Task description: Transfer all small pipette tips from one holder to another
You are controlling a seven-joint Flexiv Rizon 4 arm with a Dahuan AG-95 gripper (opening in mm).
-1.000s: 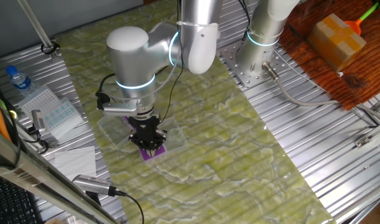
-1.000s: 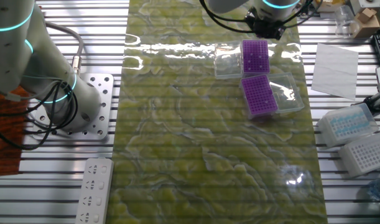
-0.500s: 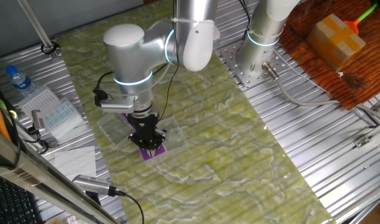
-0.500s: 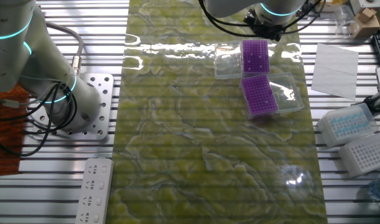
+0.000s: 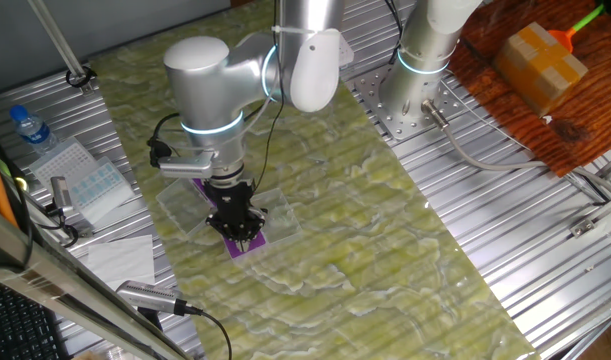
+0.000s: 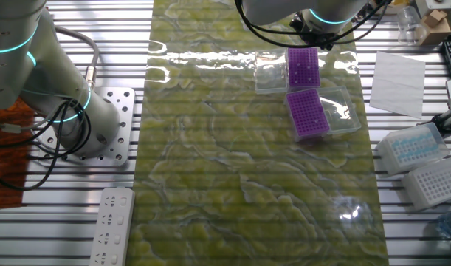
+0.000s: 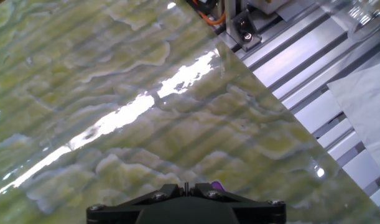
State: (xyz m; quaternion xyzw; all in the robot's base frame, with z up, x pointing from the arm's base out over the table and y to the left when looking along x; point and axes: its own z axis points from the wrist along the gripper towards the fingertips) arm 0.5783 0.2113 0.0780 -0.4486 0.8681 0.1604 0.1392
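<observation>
Two purple holders sit on the green mat, each in a clear plastic box: one (image 6: 303,66) carries a few pale dots, the small pipette tips (image 6: 305,62), and the other (image 6: 308,113) lies beside it. My gripper (image 5: 241,236) hangs just over the first holder (image 5: 249,244), its dark fingers pointing down. The second holder (image 5: 199,187) peeks out behind the wrist. In the hand view the gripper (image 7: 186,185) has its fingers drawn together round a thin dark sliver, and a purple corner (image 7: 216,185) shows beside it. I cannot tell whether a tip is held.
A sheet of paper (image 6: 397,74) and two tip boxes (image 6: 413,146) (image 6: 432,182) lie on the slatted table to one side of the mat. My own base (image 6: 100,118) and a power strip (image 6: 111,225) stand on the other side. A water bottle (image 5: 30,128) stands by the table's edge.
The arm's upper joints have swung slightly left while the gripper stayed over the same purple holder. The holders have not moved.
</observation>
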